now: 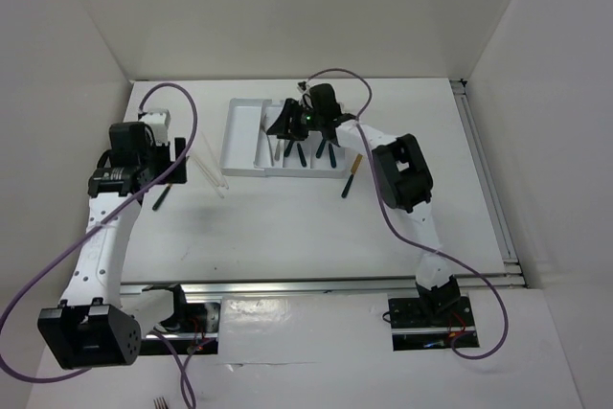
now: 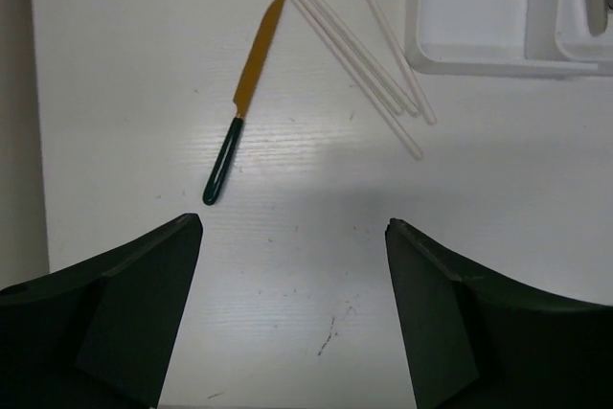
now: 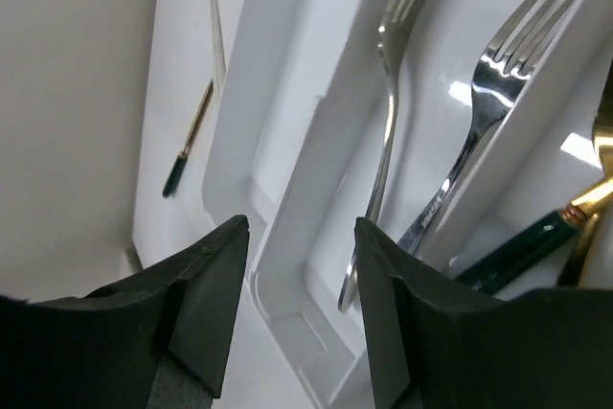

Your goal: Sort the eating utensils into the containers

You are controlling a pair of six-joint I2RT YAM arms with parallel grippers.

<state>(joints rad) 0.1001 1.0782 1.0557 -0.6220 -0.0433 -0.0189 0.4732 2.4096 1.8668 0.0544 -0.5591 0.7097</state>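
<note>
The white tray (image 1: 251, 139) lies at the back middle of the table. My right gripper (image 1: 299, 122) hangs open and empty just above its compartments. In the right wrist view its jaws (image 3: 302, 227) straddle a tray divider (image 3: 287, 141), next to a silver fork (image 3: 388, 122), a second silver fork (image 3: 479, 131) and a teal-handled gold utensil (image 3: 532, 237). Dark handles (image 1: 303, 153) lie inside the tray. One gold knife with a dark handle (image 2: 244, 102) lies on the table just ahead of my open, empty left gripper (image 2: 294, 237); this knife also shows from above (image 1: 161, 198). Another knife (image 1: 351, 176) lies right of the tray.
Several thin white sticks (image 2: 364, 55) lie between the knife and the tray corner (image 2: 479, 55); they also show in the top view (image 1: 211, 171). White walls close in the table on the left, back and right. A metal rail (image 1: 484, 179) runs along the right edge.
</note>
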